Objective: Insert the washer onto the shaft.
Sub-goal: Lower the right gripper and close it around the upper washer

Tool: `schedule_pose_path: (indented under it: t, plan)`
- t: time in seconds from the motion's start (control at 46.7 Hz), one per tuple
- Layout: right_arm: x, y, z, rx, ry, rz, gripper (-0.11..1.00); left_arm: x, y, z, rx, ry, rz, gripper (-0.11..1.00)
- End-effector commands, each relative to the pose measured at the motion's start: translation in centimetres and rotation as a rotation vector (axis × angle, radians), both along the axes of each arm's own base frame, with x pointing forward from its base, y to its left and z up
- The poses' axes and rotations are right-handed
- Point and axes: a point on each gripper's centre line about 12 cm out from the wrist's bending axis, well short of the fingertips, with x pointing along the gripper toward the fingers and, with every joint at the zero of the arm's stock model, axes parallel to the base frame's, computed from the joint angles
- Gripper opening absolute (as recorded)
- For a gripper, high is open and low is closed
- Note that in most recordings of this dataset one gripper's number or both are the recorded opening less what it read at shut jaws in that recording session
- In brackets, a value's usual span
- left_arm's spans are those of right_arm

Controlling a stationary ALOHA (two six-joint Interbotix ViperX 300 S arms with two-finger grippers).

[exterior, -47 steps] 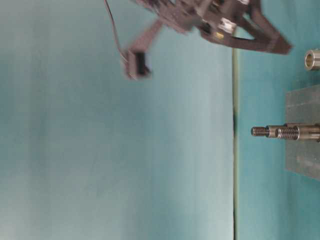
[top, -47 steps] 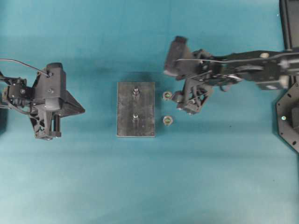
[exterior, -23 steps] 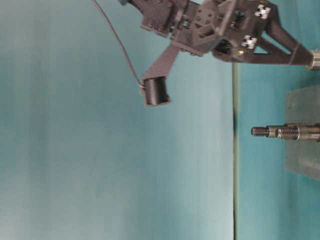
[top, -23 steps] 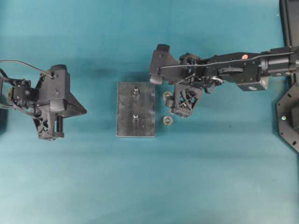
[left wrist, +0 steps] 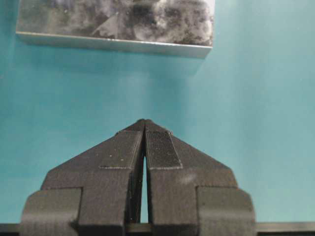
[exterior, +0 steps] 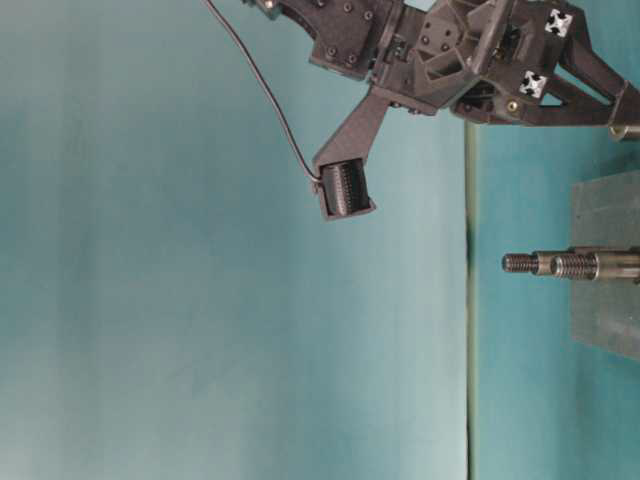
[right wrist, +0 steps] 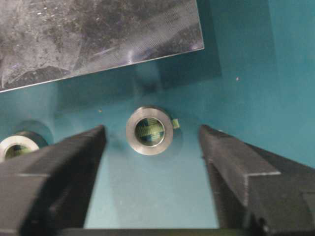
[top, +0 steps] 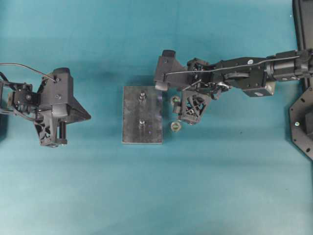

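Note:
A grey metal plate (top: 142,115) carries two upright threaded shafts (top: 142,97) (top: 141,122), which also stand out in the table-level view (exterior: 520,263). Two steel washers lie on the cloth just right of the plate (top: 175,99) (top: 175,126). My right gripper (top: 179,110) is open and low over the cloth between them. In the right wrist view one washer (right wrist: 149,130) lies flat level with the fingertips (right wrist: 96,135), touching neither, and the other washer (right wrist: 18,145) sits outside the left finger. My left gripper (left wrist: 144,123) is shut on nothing, well short of the plate (left wrist: 113,24).
Teal cloth covers the table. The left arm (top: 51,105) rests far left of the plate. A black fixture (top: 301,122) stands at the right edge. The right wrist camera housing (exterior: 345,188) and its cable hang off to one side of the shafts.
The right arm has reached left toward the plate and come down, bringing its fingers around one washer; its jaws have narrowed a little. The left arm has barely shifted.

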Motion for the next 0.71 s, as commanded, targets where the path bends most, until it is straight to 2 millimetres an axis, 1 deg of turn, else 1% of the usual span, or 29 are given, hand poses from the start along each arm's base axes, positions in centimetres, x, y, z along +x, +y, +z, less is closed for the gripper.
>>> schedule_pose_path:
  t: [0.0, 0.107, 0.171, 0.578, 0.685]
  plan:
    - [0.67, -0.01, 1.09, -0.014, -0.037, 0.016, 0.73, 0.5, 0.01, 0.85, 0.001, -0.032, -0.001, 0.0]
    - [0.64, -0.02, 0.85, -0.013, -0.029, 0.018, 0.68, 0.47, 0.05, 0.79, 0.001, -0.031, 0.001, 0.0]
    - [0.59, -0.01, 0.53, -0.013, -0.021, 0.019, 0.68, 0.47, 0.01, 0.79, 0.001, -0.031, -0.001, 0.0]
    - [0.74, -0.06, 0.28, -0.016, -0.025, 0.019, 0.66, 0.7, 0.04, 0.98, 0.001, -0.064, 0.0, 0.0]
    - [0.72, -0.1, 0.17, -0.021, -0.021, 0.022, 0.65, 0.68, 0.0, 0.95, 0.001, -0.064, -0.001, 0.0]
